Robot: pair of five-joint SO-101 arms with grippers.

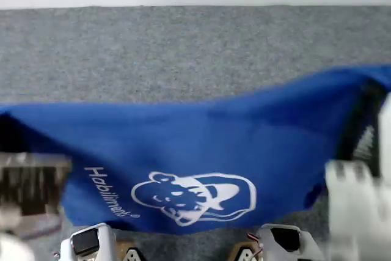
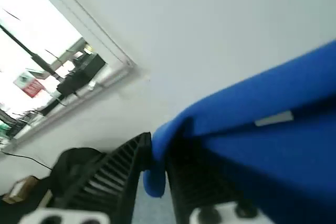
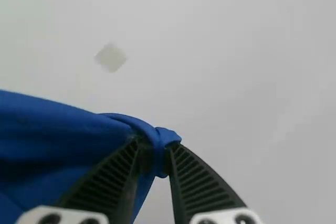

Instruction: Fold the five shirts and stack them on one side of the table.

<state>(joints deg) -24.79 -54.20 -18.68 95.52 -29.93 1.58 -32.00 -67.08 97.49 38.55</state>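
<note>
Grey table (image 1: 183, 47), white-printed blue shirt (image 1: 244, 132) aloft

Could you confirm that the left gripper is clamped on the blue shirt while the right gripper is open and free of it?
Not quite: the right gripper is not open. The right wrist view shows it shut on a bunched edge of the blue shirt. The left gripper is indeed clamped on the shirt, as you said.

I see a bright blue fabric shirt (image 1: 183, 142) with a white cartoon print (image 1: 192, 197), and my speckled grey carpet-like tabletop (image 1: 183, 47).
</note>
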